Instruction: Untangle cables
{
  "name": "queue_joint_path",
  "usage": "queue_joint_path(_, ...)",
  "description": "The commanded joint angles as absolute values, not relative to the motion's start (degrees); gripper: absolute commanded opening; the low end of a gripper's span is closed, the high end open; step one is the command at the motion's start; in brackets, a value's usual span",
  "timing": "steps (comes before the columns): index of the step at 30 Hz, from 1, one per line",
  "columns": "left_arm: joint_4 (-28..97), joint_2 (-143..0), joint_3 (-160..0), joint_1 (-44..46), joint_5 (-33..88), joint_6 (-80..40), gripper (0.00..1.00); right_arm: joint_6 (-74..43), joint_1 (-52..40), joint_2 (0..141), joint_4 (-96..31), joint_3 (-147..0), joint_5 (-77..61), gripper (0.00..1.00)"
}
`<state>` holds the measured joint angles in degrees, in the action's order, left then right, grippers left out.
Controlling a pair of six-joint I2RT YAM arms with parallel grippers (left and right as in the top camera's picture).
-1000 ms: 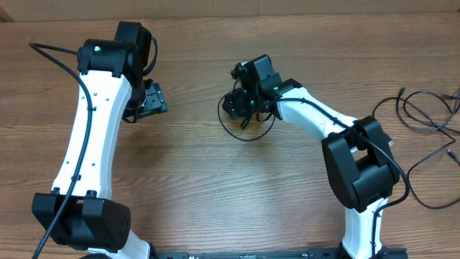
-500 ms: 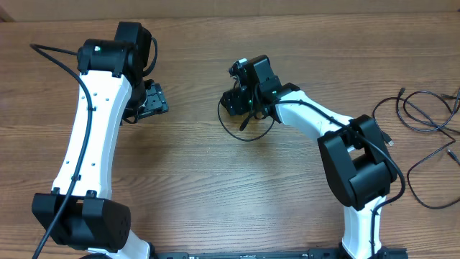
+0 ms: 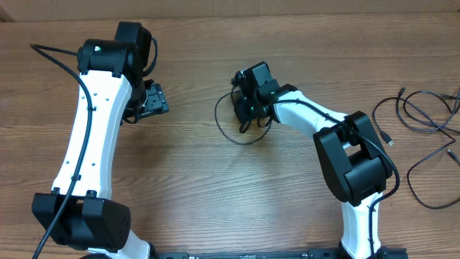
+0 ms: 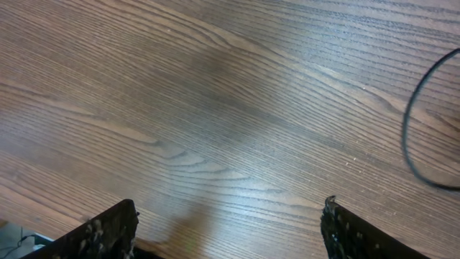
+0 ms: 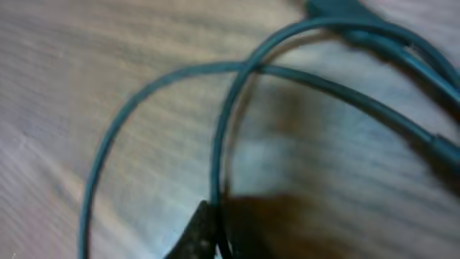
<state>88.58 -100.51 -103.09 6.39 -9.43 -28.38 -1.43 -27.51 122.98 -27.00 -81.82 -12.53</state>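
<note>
— What do we see changed since a second ago?
— The right gripper [image 3: 244,109] has clenched shut. The cable loop [image 3: 218,122] under it now bulges further left, just above the frame's centre.
— Do we get anything closer?
— The right wrist view gives us blurred strands [image 5: 215,144] crossing, one running into a dark fingertip. Whether it is pinched, we cannot tell. The left wrist view shows the left gripper [image 4: 228,219] spread wide over the bare table [image 4: 180,108], with an arc of the cable loop at the right edge.
— And around?
— Loose cables [image 3: 424,119] lie at the far right, well apart. From overhead, the right gripper covers the loop's upper part.
</note>
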Motion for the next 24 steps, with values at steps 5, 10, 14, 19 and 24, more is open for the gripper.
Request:
queue_joint_path(5, 88.14, -99.09, -102.8, 6.79, -9.1, -28.32, 0.82, -1.61, -26.65, 120.01, -41.15, -86.7, -12.73, 0.04)
queue_joint_path(10, 87.05, -99.09, -102.8, 6.79, -8.56, -28.32, 0.84, -1.41, -26.57, 113.75, -50.0, -95.11, -14.94, 0.04)
queue_joint_path(14, 85.19, -99.09, -102.8, 6.79, -5.63, -28.29, 0.89, -1.45, -26.57, 108.77, -52.23, -100.07, -20.05, 0.04)
queue_joint_path(19, 81.21, -99.11, -102.78, 6.79, 0.25, -25.45, 0.93, -1.67, -26.57, 103.88, -52.05, -102.96, -23.24, 0.04)
queue_joint_path(24, 76.16, -99.11, -102.78, 6.79, 9.65, -19.55, 0.93, -1.67, -26.57, 101.65, -52.88, -103.0, -23.27, 0.04)
